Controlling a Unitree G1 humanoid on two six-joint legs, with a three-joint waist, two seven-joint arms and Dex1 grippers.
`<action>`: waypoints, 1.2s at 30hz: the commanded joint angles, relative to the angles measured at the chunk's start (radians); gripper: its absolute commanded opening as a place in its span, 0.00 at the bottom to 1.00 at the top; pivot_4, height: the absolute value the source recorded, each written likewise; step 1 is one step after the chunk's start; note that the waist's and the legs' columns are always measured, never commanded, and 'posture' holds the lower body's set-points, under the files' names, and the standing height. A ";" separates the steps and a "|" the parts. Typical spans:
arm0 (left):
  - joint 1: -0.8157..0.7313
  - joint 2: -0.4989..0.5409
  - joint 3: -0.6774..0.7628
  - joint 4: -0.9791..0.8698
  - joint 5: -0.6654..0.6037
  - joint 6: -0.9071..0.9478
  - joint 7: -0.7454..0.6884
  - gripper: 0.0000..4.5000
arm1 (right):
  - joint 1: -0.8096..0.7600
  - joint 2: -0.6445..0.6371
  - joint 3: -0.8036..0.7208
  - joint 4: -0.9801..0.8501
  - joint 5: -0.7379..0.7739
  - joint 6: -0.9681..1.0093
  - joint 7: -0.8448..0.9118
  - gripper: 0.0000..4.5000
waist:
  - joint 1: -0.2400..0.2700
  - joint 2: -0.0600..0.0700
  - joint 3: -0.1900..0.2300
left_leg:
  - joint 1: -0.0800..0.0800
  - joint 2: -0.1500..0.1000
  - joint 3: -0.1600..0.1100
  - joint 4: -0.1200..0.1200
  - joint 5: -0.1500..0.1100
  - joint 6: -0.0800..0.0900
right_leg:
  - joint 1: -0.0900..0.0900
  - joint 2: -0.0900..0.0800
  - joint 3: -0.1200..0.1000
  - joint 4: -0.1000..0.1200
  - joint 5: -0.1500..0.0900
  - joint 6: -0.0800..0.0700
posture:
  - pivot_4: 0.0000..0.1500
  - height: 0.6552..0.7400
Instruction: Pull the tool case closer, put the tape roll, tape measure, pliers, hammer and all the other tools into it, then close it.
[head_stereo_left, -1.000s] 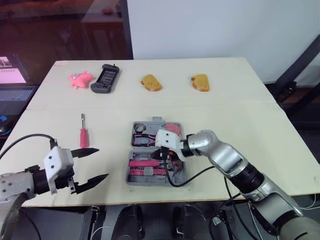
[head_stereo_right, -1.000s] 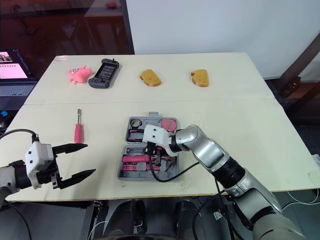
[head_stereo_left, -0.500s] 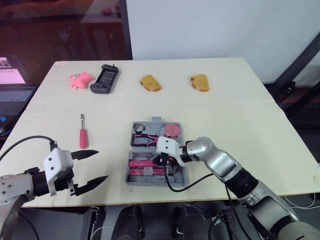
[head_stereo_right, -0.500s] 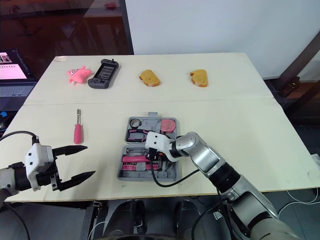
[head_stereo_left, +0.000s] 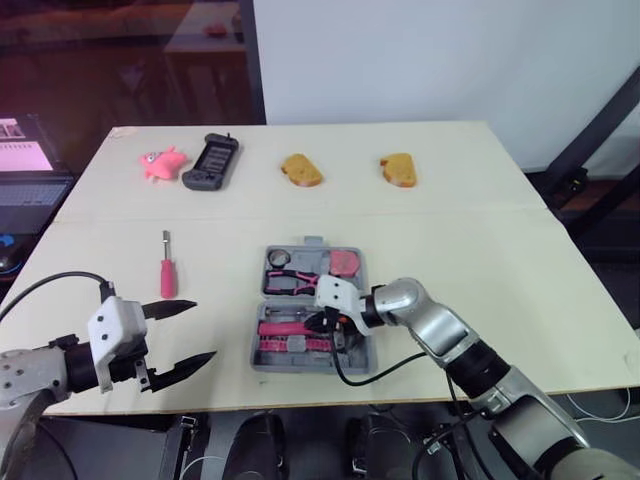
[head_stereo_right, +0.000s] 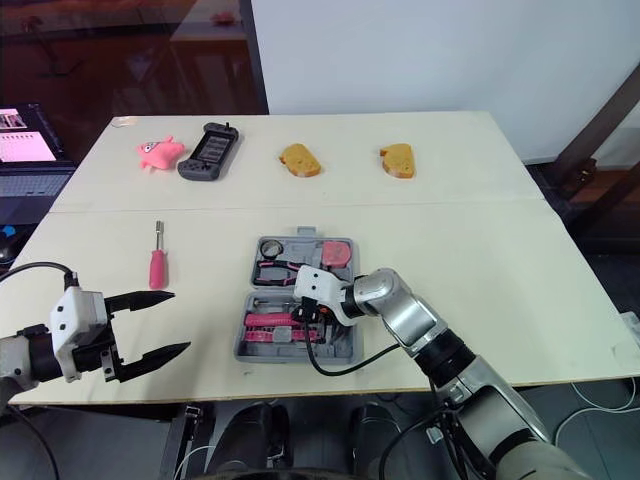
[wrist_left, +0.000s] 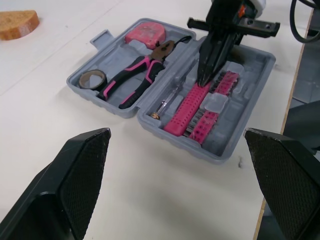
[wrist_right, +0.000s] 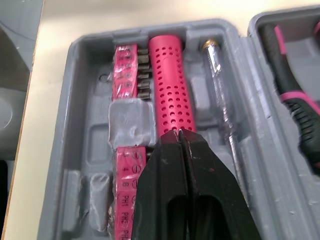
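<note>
My left pincer (head_stereo_left: 205, 328) hovers in the lower left of the frame over the near edge of the pale wooden surface (head_stereo_left: 480, 230), its two black fingers spread wide and holding nothing.

My right pincer (wrist_right: 179, 134) reaches into the open grey plastic tool case (head_stereo_left: 256, 357), which lies low in the middle of the frame, near the front edge. Its fingers are pressed together, pinching nothing. Their tips sit right at the end of a pink perforated handle (wrist_right: 170, 100), though I cannot tell if they touch it. That handle lies in the near half of the case, long axis running left to right in the head view. A strip of pink bits (wrist_right: 125, 75) lies parallel on its near side, and a slim clear-shafted screwdriver (wrist_right: 220, 115) on its far side.

In the far half, the pink-and-black pliers (wrist_left: 137, 75) lie left to right, jaws pointing right. Behind them a small grey tape roll (wrist_left: 92, 77) sits at the left and a pink tape measure (wrist_left: 145, 32) at the right.

Left of the case and well apart, a pink-handled screwdriver (head_stereo_left: 166, 272) lies on the surface, long axis near to far, metal tip pointing away from me.

Along the upper part of the frame sit a pink soft toy (head_stereo_left: 162, 160), a black handheld game console (head_stereo_left: 210, 160) just beside it, and two orange bread-like slices (head_stereo_left: 301, 167) (head_stereo_left: 399, 167).
</note>
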 joint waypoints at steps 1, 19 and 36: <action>-0.010 0.016 0.012 -0.007 -0.003 -0.006 -0.001 1.00 | 0.040 -0.005 0.047 0.101 -0.039 0.035 0.020 0.02 | -0.001 -0.001 -0.001 | 0.000 0.000 0.000 0.000 0.000 0.000 | 0.000 0.000 0.000 0.000 0.000 0.000 | 1.00 0.75; -0.031 -0.045 0.080 0.242 -0.007 -0.081 -0.002 1.00 | 0.179 -0.249 -0.517 -0.155 0.299 -0.160 0.147 0.66 | 0.003 0.000 0.002 | -0.007 0.000 0.000 0.000 0.000 0.000 | -0.003 0.000 0.000 0.000 0.002 0.003 | 1.00 0.75; 0.041 -0.065 0.340 0.811 -0.012 -0.359 -0.023 1.00 | 0.404 -0.487 -0.872 0.410 0.264 -0.538 0.111 1.00 | -0.005 0.002 0.004 | -0.007 0.000 0.000 0.000 0.000 0.001 | -0.007 -0.002 0.000 -0.002 -0.001 -0.001 | 1.00 0.75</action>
